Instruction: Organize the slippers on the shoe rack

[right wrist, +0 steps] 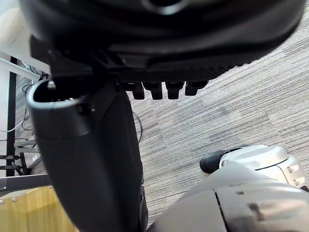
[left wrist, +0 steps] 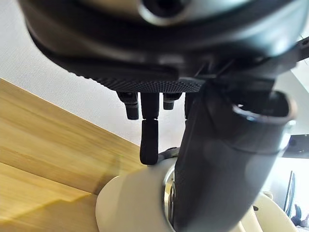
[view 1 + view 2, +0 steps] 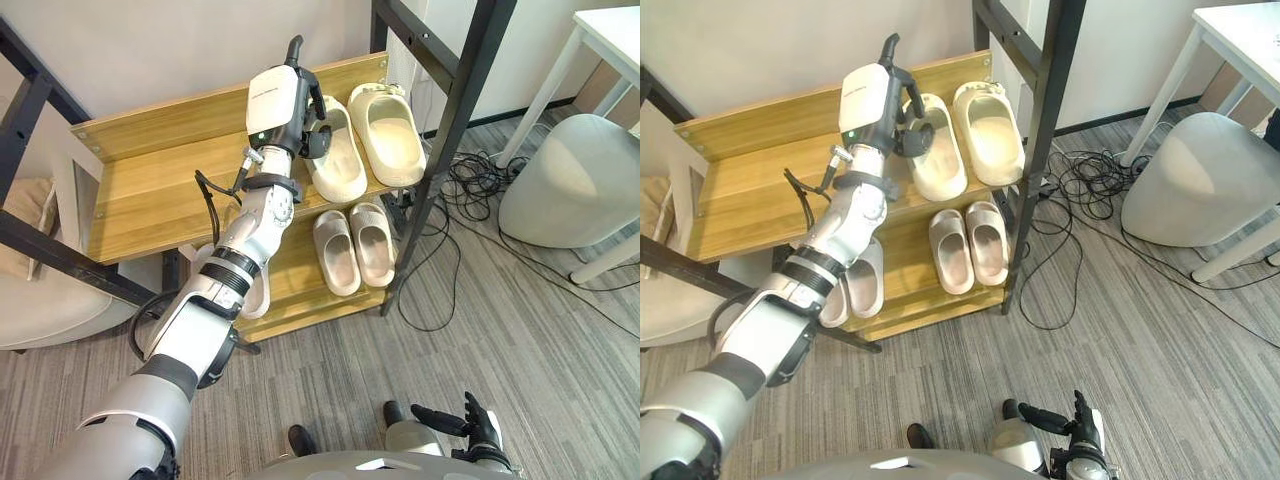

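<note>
A wooden shoe rack (image 3: 150, 190) has two shelves. On the upper shelf lies a pair of cream slippers; my left hand (image 3: 290, 100) is at the far end of the left cream slipper (image 3: 340, 160), beside its mate (image 3: 388, 130). In the left wrist view the thumb (image 2: 217, 159) reaches into that slipper (image 2: 130, 203) and one finger touches its outer rim, letting go of it. A beige pair (image 3: 352, 245) sits on the lower shelf, with a pale pair (image 3: 865, 280) further left. My right hand (image 3: 470, 420) hangs low over the carpet, fingers relaxed.
A black frame post (image 3: 450, 130) slants past the rack's right end. Black cables (image 3: 470, 180) lie tangled on the carpet behind it. A grey pouf (image 3: 580, 180) and a white table leg (image 3: 545, 90) stand at the right. A pale seat (image 3: 30, 290) sits at the left.
</note>
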